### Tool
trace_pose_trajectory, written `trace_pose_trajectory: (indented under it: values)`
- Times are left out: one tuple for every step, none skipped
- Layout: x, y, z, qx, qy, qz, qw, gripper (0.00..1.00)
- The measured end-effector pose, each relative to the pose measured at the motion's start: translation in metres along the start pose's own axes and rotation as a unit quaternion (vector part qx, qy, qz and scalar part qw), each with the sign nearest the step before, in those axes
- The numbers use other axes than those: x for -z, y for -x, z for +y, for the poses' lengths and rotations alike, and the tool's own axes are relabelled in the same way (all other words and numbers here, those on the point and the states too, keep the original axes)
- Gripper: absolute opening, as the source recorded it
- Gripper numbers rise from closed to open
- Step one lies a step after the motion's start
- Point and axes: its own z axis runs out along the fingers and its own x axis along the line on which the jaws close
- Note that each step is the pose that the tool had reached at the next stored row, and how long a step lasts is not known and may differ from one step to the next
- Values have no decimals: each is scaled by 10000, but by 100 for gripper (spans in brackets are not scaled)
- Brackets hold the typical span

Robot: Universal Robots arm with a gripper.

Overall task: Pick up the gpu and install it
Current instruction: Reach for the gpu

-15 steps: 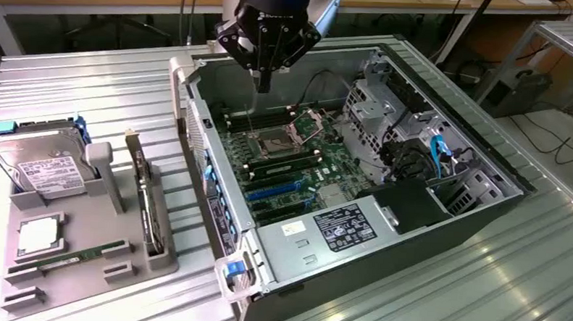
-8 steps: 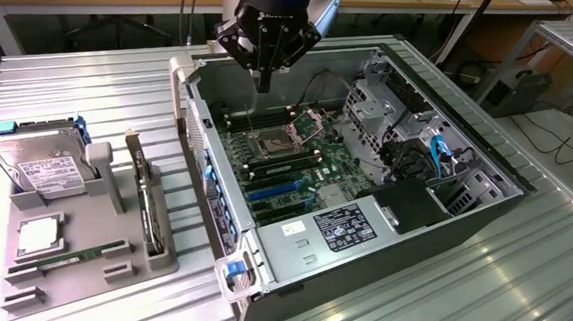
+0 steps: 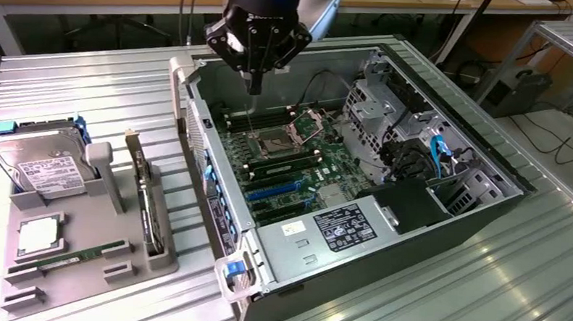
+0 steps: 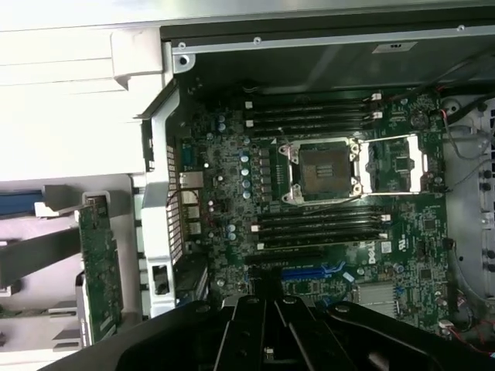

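The gpu [image 3: 146, 192] stands on its edge in a slot of the grey holder tray [image 3: 90, 232], at the exterior view's left of the open computer case [image 3: 439, 211]. In the wrist view the gpu [image 4: 101, 267] is a thin green-dark card outside the case wall. My gripper [image 3: 255, 85] hangs above the far end of the case, over the motherboard [image 3: 296, 168], well apart from the gpu. Its fingers [image 4: 255, 321] are pressed together, shut on nothing. A blue expansion slot [image 4: 313, 272] lies on the board just below them.
The CPU socket [image 4: 325, 170] lies open with its latch frame swung aside, between memory slots. On the holder tray sit a silver hard drive [image 3: 39, 168], a CPU chip [image 3: 37, 235] and a green memory stick [image 3: 70, 256]. Cables and drive cages [image 3: 414, 137] crowd the case's far side.
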Motion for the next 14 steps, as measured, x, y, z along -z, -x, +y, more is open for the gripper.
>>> trace_pose_trajectory:
  values:
    - [1,-38,-11,0,0,0,10000,11]
    - [3,-80,-24,0,0,0,10000,11]
    - [4,-124,-37,1,1,-1,10000,11]
    - [6,-166,-49,0,1,0,10000,11]
    - [7,-208,-61,0,0,0,10000,11]
    - [9,-290,-86,1,0,0,10000,11]
    - [10,-332,-99,1,1,0,10000,11]
    - [10,-401,-120,0,1,0,10000,11]
    - [10,-510,-155,1,0,0,10000,11]
    - [7,-591,-182,1,1,-1,10000,11]
    - [7,-640,-197,0,0,0,10000,11]
    - [6,-680,-210,0,0,0,10000,11]
    - [4,-720,-224,0,1,-1,10000,11]
    - [2,-754,-235,1,1,-1,10000,11]
